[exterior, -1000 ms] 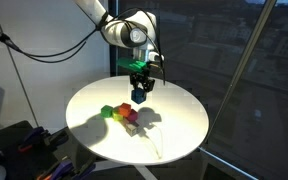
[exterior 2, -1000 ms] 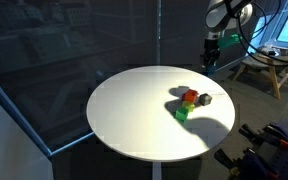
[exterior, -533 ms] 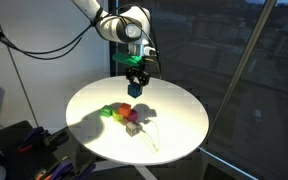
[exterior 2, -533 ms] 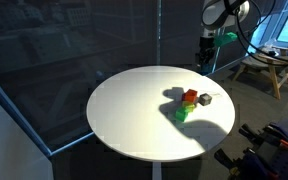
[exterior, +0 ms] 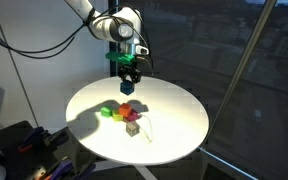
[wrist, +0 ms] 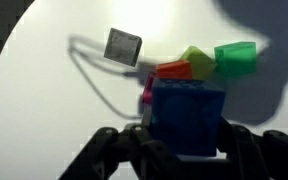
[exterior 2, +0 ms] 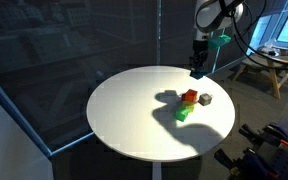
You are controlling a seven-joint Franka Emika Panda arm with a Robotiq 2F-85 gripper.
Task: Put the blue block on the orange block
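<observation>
A round white table (exterior: 179,125) (exterior 2: 124,110) is seen in both exterior views, with the orange block (exterior: 127,109) (exterior 2: 190,97) resting on the yellow and magenta cubes in a tight cluster of small cubes. The white arm (exterior: 89,12) is reached in from above and is bent down towards the table, behind the orange block in an exterior view.

The gripper (exterior: 128,82) (exterior 2: 197,68) (wrist: 187,138) is clenched on the blue block (exterior: 128,87) (exterior 2: 196,73) (wrist: 187,110), which is gripped between the two dark fingers (wrist: 236,140) and held in the air, well clear of the tabletop. The blue block is kept apart from the orange block. In the wrist view the orange block is seen just past the blue block's upper edge.

A green cube (exterior: 106,111) (exterior 2: 182,113) (wrist: 236,55) is placed close to the orange block, with a yellow cube (exterior: 115,114) (wrist: 196,62) next to it under the orange block. A sliver of magenta cube (wrist: 147,92) is seen under the orange block on its other side. A pale grey cube (exterior: 132,128) (exterior 2: 205,99) (wrist: 123,46) is set alone, a little apart from the orange block and touching nothing in the cluster.
</observation>
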